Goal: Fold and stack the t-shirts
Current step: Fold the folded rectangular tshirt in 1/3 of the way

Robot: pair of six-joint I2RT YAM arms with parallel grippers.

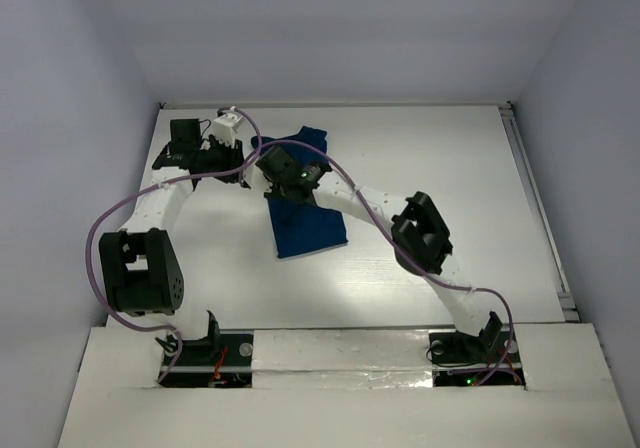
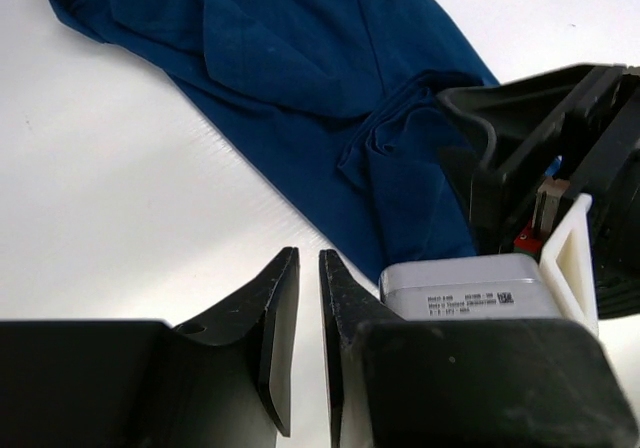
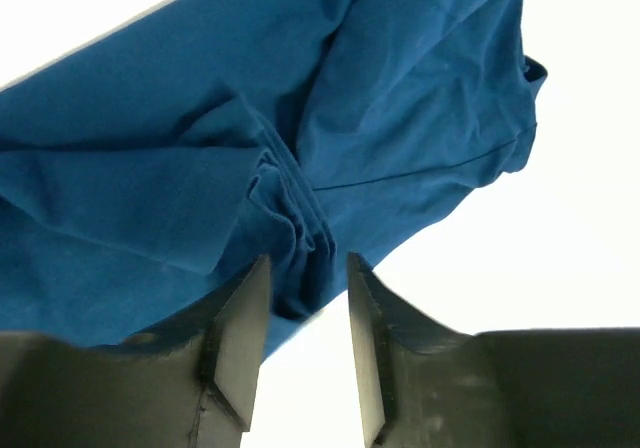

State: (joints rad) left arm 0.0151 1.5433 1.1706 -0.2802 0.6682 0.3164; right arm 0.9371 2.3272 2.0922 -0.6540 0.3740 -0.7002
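T-shirt (image 1: 308,230) lies crumpled, dark blue, on the white table (image 1: 450,168), left of centre and between both arms. You see the right gripper (image 3: 305,263) spread, with a bunched fold at its tips. The left gripper (image 2: 308,258) is nearly pressed together and empty, over bare table just beside the cloth edge, crowded by the right gripper.

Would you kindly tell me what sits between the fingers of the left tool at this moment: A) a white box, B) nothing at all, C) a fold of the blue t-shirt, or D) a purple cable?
B: the left tool has its fingers almost together over the bare table with nothing between them, and the t-shirt lies beyond their tips.
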